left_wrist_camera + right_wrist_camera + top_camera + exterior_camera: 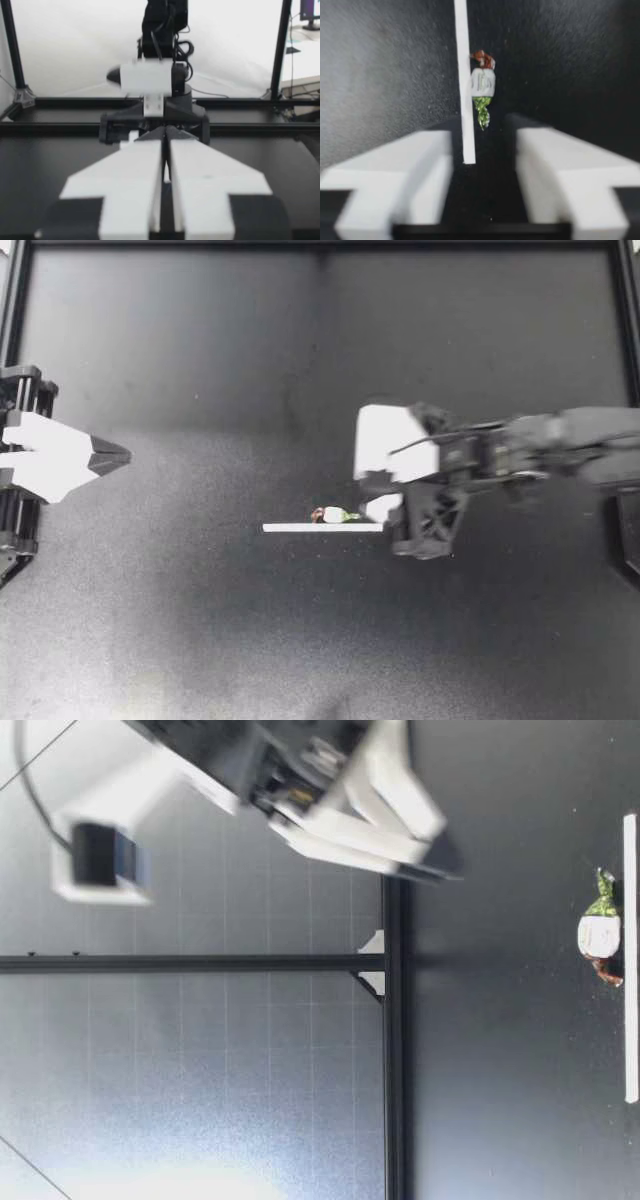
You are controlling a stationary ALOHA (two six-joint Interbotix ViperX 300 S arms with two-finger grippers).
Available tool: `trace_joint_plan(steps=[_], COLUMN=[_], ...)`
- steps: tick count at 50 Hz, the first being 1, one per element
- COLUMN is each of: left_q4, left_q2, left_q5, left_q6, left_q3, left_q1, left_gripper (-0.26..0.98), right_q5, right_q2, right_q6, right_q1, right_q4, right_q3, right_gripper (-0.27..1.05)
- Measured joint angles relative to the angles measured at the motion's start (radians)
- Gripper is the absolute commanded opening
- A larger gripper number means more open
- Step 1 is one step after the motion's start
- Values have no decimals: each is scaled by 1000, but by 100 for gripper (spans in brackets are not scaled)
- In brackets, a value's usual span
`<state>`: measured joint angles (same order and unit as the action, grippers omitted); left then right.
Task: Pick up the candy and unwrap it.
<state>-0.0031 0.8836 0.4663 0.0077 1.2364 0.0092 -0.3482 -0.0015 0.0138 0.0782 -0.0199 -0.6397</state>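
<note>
Candy (333, 515) lies on table (200, 620) just ahead of right gripper (368, 488), green twist end toward it, touching white strip (300, 527). Right gripper fingers spread, empty, strip's near end between them. Left gripper (118, 454) well apart from candy, fingers pressed together, empty.

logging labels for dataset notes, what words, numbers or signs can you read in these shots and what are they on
No text can be read in any view.
Faint grey marks on the white middle of the candy: too blurred to read.
The white strip beside it: no print shows.
</note>
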Motion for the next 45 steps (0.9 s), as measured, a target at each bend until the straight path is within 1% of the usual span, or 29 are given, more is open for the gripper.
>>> trace_joint_plan(steps=[8,14,30,45], left_q4=[0,0,0,0], left_q2=[0,0,0,0], left_q5=[0,2,0,2], left_q6=[0,0,0,0], left_q3=[12,18,20,20], left_q1=[2,2,2,2], left_gripper=[-11,-11,-11,-11], right_q5=[-26,-41,-49,-49], right_q2=[84,138,206,249], right_q6=[0,3,8,8], right_q1=[0,2,2,2], right_q4=[0,0,0,0], right_q3=[41,61,84,87], right_gripper=[54,53,52,44])
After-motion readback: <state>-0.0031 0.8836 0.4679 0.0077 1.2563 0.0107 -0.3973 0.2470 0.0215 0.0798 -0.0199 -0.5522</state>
